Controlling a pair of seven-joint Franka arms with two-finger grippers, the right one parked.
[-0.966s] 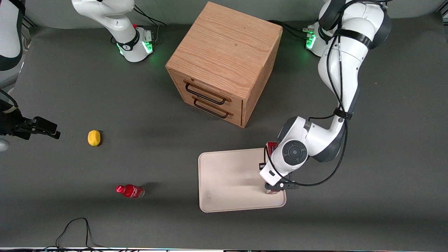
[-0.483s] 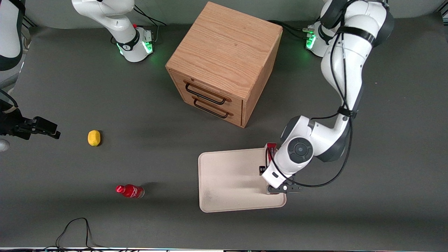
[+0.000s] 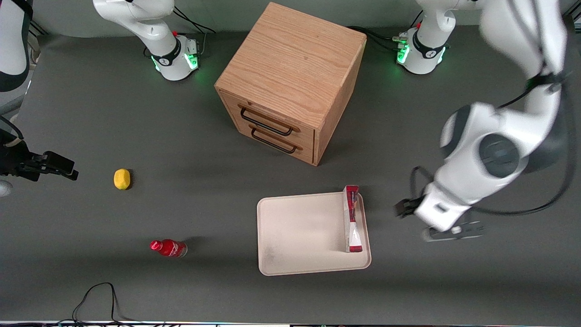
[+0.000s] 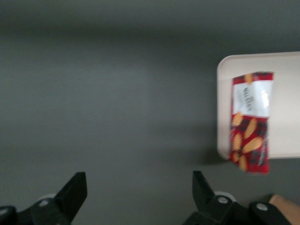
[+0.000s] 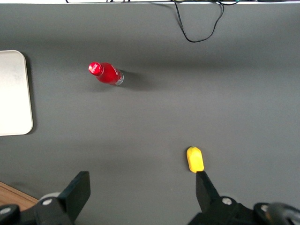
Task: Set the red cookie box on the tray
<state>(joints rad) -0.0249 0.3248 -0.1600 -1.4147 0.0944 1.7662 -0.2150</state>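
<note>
Cookie box [image 3: 352,219]: lying on tray [image 3: 299,236], along the edge toward my end | my gripper [image 4: 137,197]: fingers apart, empty, over bare bench | step: withdraw high, clear of the box.

A wooden drawer cabinet [image 3: 290,81] stands on the dark grey table [image 3: 136,127].

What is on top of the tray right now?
Only the red cookie box lies on the tray, along the edge nearest the working arm, one end overhanging the rim. The open tool is off beside the tray, holding nothing.
</note>
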